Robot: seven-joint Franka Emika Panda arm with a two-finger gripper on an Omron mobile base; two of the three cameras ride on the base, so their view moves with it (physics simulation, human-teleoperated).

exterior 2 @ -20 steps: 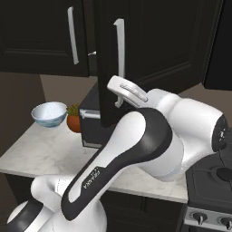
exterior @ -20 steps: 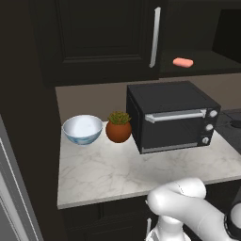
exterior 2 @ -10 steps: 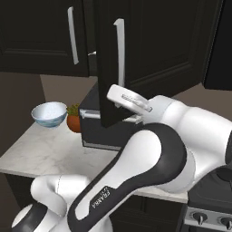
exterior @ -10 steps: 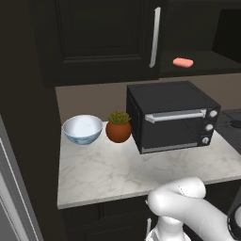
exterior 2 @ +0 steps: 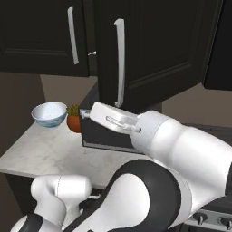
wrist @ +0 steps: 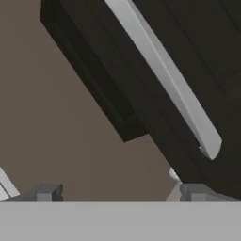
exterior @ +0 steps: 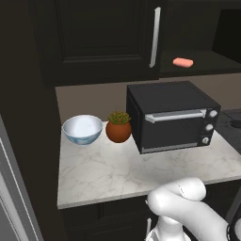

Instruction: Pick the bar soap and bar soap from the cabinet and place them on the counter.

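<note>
Salmon-pink, one bar soap (exterior: 182,62) lies on the shelf of the cabinet (exterior: 101,40), right of its closed left door and above the toaster oven (exterior: 172,116). The gripper (wrist: 120,193), fingers spread wide and empty, hangs beside the open door's silver handle (wrist: 167,77), well apart from the soap.
</note>
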